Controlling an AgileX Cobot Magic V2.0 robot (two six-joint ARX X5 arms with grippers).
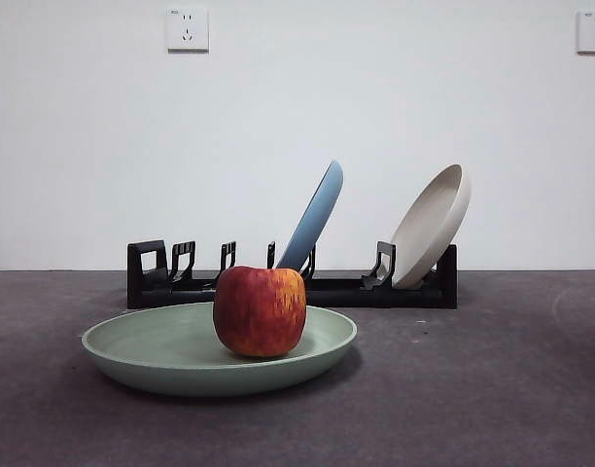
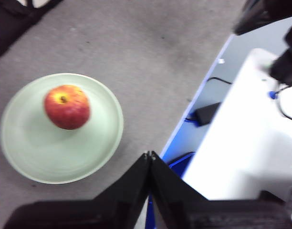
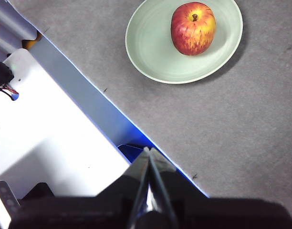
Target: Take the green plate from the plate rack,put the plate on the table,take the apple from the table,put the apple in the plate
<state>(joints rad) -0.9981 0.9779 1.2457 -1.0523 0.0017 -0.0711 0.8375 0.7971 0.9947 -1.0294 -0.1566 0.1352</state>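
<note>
The roundish red apple with yellow streaks (image 1: 260,311) sits upright inside the wide, shallow pale sage-green plate (image 1: 142,350), which lies flat on the dark grey speckled table (image 1: 492,389); behind it the long black plastic plate rack (image 1: 341,289) holds two leaning plates — a light blue plate (image 1: 315,216) and a beige plate (image 1: 432,224); left gripper (image 2: 150,155) and right gripper (image 3: 148,150) — jaws pressed together, clear of the plate, at the table's edge.

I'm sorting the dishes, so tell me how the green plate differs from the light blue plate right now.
The green plate lies flat on the table, while the light blue plate stands tilted in the plate rack. The green plate holds the apple; the light blue plate holds nothing. One is pale sage green, the other light blue. Both are round, shallow and matte.
</note>
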